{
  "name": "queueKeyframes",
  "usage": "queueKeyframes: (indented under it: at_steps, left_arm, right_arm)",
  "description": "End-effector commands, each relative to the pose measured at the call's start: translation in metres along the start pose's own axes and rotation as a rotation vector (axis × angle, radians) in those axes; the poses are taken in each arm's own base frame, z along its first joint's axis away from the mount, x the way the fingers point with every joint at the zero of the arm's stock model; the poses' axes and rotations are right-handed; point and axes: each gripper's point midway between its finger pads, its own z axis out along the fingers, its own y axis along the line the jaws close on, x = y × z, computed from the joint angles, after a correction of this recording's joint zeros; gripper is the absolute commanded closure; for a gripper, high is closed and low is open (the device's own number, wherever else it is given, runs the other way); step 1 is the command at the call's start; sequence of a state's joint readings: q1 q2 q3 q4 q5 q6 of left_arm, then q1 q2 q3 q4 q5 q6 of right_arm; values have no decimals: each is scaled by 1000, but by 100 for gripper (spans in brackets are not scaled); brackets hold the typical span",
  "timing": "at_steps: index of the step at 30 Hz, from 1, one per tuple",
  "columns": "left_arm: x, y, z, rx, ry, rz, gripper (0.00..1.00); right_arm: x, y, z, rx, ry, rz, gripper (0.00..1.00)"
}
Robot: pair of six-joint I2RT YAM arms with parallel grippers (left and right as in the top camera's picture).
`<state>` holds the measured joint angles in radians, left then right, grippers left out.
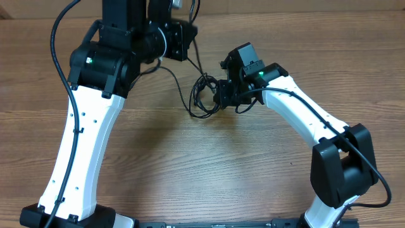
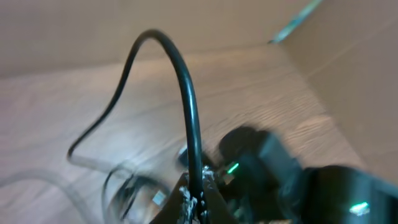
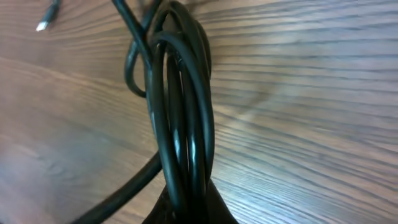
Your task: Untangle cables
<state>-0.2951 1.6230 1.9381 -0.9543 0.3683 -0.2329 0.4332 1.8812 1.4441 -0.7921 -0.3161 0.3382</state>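
The cables (image 1: 201,96) are thin black cords looped in a bundle above the wooden table between the two grippers. My right gripper (image 1: 223,95) is shut on the right side of the bundle; in the right wrist view several black strands (image 3: 183,118) run up from between its fingers (image 3: 189,208), and a small plug end (image 3: 46,18) lies at the upper left. My left gripper (image 1: 183,39) is raised at the back and shut on one strand (image 2: 186,106), which arches up from its fingers (image 2: 198,202) and drops to the table.
The wooden table (image 1: 209,164) spreads in front of the bundle. The white left arm (image 1: 82,139) stands at the left and the white right arm (image 1: 310,120) at the right, each with a thicker black cable along it.
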Motion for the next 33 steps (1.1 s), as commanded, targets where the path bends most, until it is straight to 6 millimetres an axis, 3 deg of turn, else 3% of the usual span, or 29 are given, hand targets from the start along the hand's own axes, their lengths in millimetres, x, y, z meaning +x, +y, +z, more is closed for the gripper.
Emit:
queueKeyframes:
  at_steps: [1,5,12,21,28,33]
  left_arm:
    - [-4,35,-24,-232,-41,12,96]
    - [0,81,-41,-433,-33,-33,96]
    - [-8,138,-71,-547,-105,-217,96]
    - [-1,153,-80,-582,-113,-340,96]
    - [1,164,-89,-658,-138,-385,96]
    - [-1,168,-97,-703,-159,-384,96]
  right_arm:
    - [-12,-49,-10,173,-57,110,96]
    - [-14,-104,-28,357,-83,216,96]
    - [-4,-141,-43,404,-38,315,96]
    - [1,-142,-44,416,-37,400,96]
    - [5,-181,-68,662,-158,607,96]
    - [2,-185,-70,684,-181,606,96]
